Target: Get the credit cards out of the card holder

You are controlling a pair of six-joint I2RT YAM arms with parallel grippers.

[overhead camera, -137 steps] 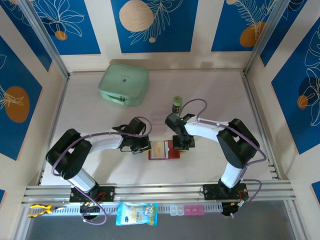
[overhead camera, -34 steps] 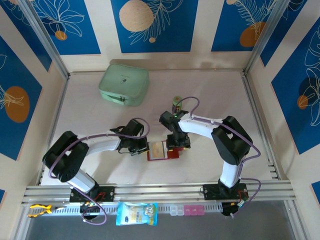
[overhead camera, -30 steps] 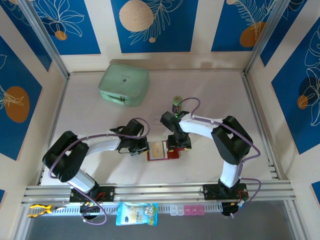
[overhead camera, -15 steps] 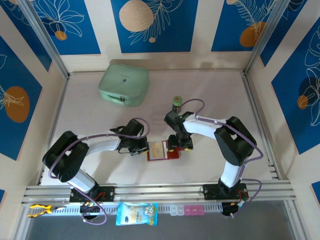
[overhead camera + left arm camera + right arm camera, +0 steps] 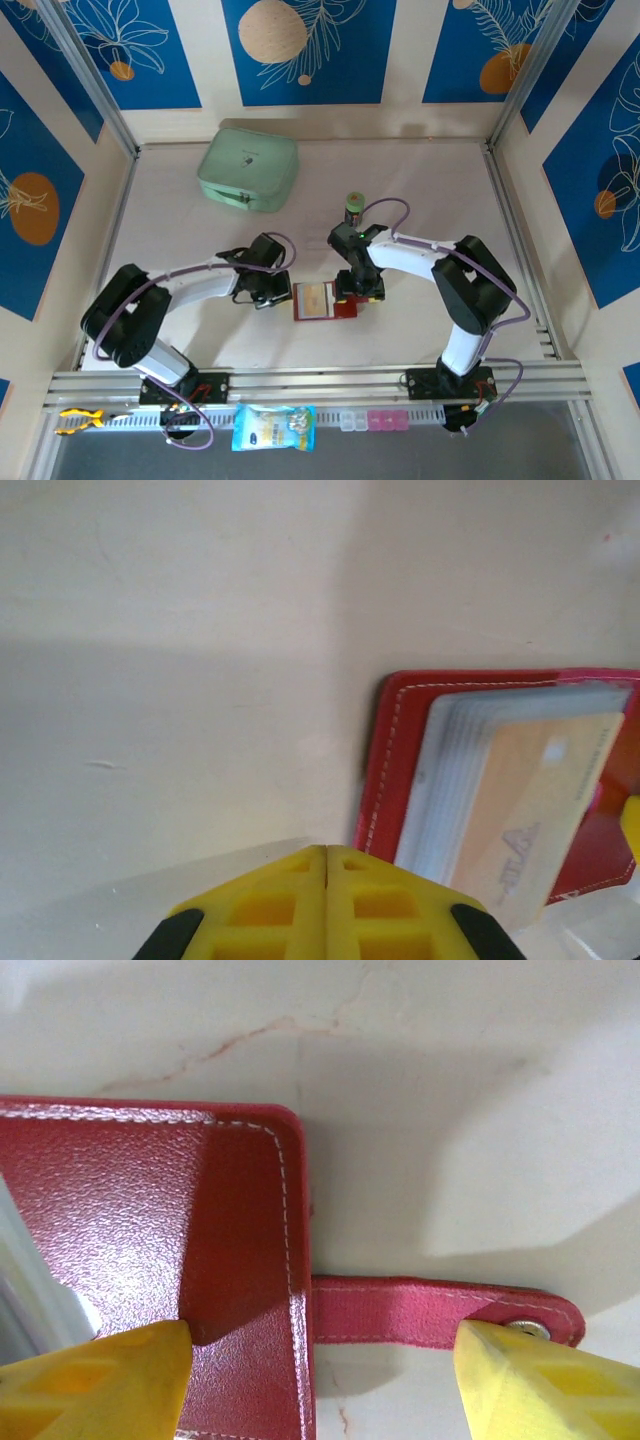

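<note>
The card holder [image 5: 345, 308] is laid open and flat on the counter [image 5: 420, 190], in the middle of its near half, between the two pincers. A tan credit card [image 5: 316, 300] is seated in the clear sleeves [image 5: 450, 780] on the holder's left half.

The left pincer [image 5: 285, 295] is positioned just beside the holder's left edge. In the left wrist view its yellow fingers [image 5: 270, 910] are pressed together with nothing between them, and the red cover [image 5: 385, 770] and the card [image 5: 530, 820] are seen to their right.

The right pincer [image 5: 358, 293] is positioned over the holder's right edge. In the right wrist view its fingertips [image 5: 95, 1370] are spread wide: one is placed over the red cover [image 5: 150, 1210], the other over the snap end of the strap tab [image 5: 440, 1310], which projects to the right from the cover. Contact with the leather cannot be determined.

A green can [image 5: 353, 207] is stood farther back, beyond the right pincer. A mint-green case [image 5: 248, 168] is located at the far left.
</note>
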